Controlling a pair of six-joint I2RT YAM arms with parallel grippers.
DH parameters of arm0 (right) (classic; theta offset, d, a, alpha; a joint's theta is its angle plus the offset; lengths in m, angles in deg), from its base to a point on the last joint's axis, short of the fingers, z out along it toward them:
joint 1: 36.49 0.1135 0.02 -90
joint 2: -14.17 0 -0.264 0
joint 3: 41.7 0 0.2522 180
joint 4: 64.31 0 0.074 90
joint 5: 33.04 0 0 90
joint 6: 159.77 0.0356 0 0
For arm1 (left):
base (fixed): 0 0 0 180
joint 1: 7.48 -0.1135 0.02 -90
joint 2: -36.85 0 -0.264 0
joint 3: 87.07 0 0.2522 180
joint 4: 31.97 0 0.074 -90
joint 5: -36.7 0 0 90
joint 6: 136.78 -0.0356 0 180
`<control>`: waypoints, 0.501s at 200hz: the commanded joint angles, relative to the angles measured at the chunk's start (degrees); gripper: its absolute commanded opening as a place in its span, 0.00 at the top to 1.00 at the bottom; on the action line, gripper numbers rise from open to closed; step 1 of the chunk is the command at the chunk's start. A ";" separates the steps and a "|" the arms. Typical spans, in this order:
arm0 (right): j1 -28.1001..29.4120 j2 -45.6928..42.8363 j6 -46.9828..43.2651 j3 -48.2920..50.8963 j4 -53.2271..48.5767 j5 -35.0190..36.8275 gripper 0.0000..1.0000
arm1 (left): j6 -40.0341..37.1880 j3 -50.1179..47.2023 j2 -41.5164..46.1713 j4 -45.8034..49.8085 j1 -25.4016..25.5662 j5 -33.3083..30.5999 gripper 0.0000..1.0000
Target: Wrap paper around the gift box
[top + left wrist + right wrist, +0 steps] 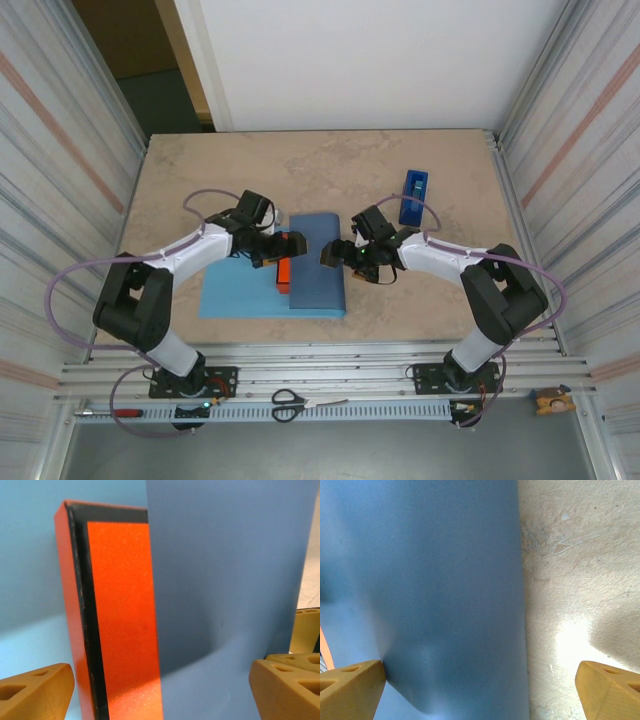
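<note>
The paper (240,290) lies flat on the table, light blue face up on the left. Its right part is folded over as a darker slate flap (318,262) that covers most of the gift box. The gift box (284,272) shows as an orange strip at the flap's left edge. In the left wrist view its orange face and dark edge (120,620) sit beside the slate flap (225,580). My left gripper (268,250) (160,695) hangs open just over that edge. My right gripper (345,256) (480,695) stands open over the flap's right edge (430,580), holding nothing.
A blue tape dispenser (413,196) stands on the marbled table (200,180) behind the right arm. Scissors (290,403) and a red-handled screwdriver (125,411) lie on the metal rail at the near edge. Corrugated walls close both sides.
</note>
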 commanded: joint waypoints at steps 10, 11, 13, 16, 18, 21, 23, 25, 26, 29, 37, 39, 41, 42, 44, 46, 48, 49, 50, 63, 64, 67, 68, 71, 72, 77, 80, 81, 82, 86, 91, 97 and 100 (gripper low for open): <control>0.62 0.90 2.68 -0.38 -0.60 1.67 0.04 | 0.51 -1.69 -0.42 -1.98 0.24 1.85 0.12; 0.67 0.88 2.75 -0.42 -0.58 1.67 0.04 | 0.48 -1.74 -0.42 -1.98 0.24 1.85 0.12; 0.70 0.90 2.81 -0.39 -0.51 1.71 0.04 | 0.47 -1.83 -0.49 -1.97 0.24 1.78 0.13; 0.75 0.87 2.94 -0.38 -0.47 1.79 0.04 | 0.47 -1.95 -0.45 -1.98 0.24 1.64 0.13; 0.83 0.90 3.07 -0.33 -0.46 1.83 0.04 | 0.49 -2.04 -0.50 -1.91 0.24 1.56 0.13; 0.86 0.90 3.21 -0.29 -0.43 1.92 0.04 | 0.49 -2.13 -0.50 -1.81 0.24 1.37 0.13; 0.88 0.91 3.29 -0.22 -0.36 2.06 0.04 | 0.45 -2.21 -0.51 -1.76 0.24 1.25 0.14; 0.88 0.93 3.38 -0.21 -0.21 2.11 0.04 | 0.47 -2.28 -0.45 -1.72 0.24 1.11 0.14; 0.93 0.89 3.41 -0.16 -0.21 2.15 0.04 | 0.45 -2.30 -0.48 -1.72 0.24 1.04 0.14; 0.98 0.81 3.50 -0.07 -0.09 2.22 0.04 | 0.49 -2.37 -0.43 -1.63 0.24 0.88 0.14; 1.02 0.75 3.69 0.02 0.18 2.33 0.04 | 0.45 -2.59 -0.51 -1.70 0.24 0.81 0.15; 1.10 0.74 3.77 0.07 0.17 2.36 0.04 | 0.51 -2.66 -0.51 -1.80 0.24 0.82 0.15; 1.07 0.76 3.85 0.13 0.16 2.39 0.04 | 0.52 -2.74 -0.56 -1.80 0.24 0.85 0.16; 1.11 0.72 3.91 0.14 0.15 2.42 0.04 | 0.57 -2.76 -0.58 -1.80 0.24 0.86 0.16; 1.10 0.69 4.00 0.19 0.14 2.49 0.04 | 0.65 -2.72 -0.64 -1.84 0.24 0.90 0.16; 1.14 0.75 4.08 0.16 0.18 2.51 0.04 | 0.71 -2.80 -0.72 -1.81 0.24 0.89 0.17; 1.10 0.74 4.13 0.22 0.19 2.58 0.04 | 0.80 -2.84 -0.76 -1.91 0.24 0.95 0.17; 1.08 0.71 4.18 0.27 0.16 2.61 0.04 | 0.84 -2.85 -0.81 -1.90 0.24 0.96 0.17; 1.07 0.69 4.21 0.30 0.15 2.62 0.04 | 0.82 -2.90 -0.84 -1.89 0.24 0.97 0.17; 1.25 0.46 4.66 0.55 0.43 3.01 0.04 | 0.97 -3.03 -1.13 -2.12 0.24 1.27 0.19; 1.29 0.48 4.71 0.57 0.46 3.04 0.04 | 0.97 -3.03 -1.13 -2.09 0.24 1.25 0.19; 1.25 0.46 4.75 0.66 0.59 3.06 0.04 | 1.01 -3.11 -1.19 -2.06 0.24 1.20 0.20; 1.25 0.48 4.80 0.67 0.67 3.02 0.04 | 0.99 -3.12 -1.20 -2.11 0.24 1.18 0.20; 1.34 0.42 4.84 0.77 0.78 3.05 0.04 | 0.97 -3.19 -1.21 -2.07 0.24 1.08 0.20; 1.38 0.42 4.84 0.77 0.81 3.02 0.04 | 0.97 -3.20 -1.21 -2.06 0.24 1.07 0.20; 1.44 0.34 4.90 0.76 0.88 2.90 0.04 | 0.93 -3.29 -1.23 -2.14 0.24 1.02 0.21; 1.42 0.34 4.93 0.77 0.79 2.94 0.04 | 0.89 -3.36 -1.27 -2.15 0.24 0.99 0.22; 1.41 0.33 4.93 0.77 0.77 2.96 0.04 | 0.88 -3.37 -1.24 -2.19 0.24 1.07 0.22; 1.41 0.33 4.93 0.77 0.72 2.97 0.04 | 0.88 -3.38 -1.27 -2.21 0.24 1.06 0.22; 1.48 0.33 4.93 0.68 0.66 3.06 0.04 | 0.88 -3.38 -1.38 -2.22 0.24 1.08 0.23; 1.58 0.34 4.93 0.76 0.66 3.15 0.04 | 0.81 -3.38 -1.39 -2.31 0.24 1.16 0.24; 1.61 0.42 4.98 0.77 0.66 3.24 0.04 | 0.80 -3.38 -1.47 -2.41 0.24 1.44 0.25; 1.60 0.42 5.02 0.77 0.66 3.27 0.03 | 0.72 -3.37 -1.48 -2.49 0.24 1.58 0.25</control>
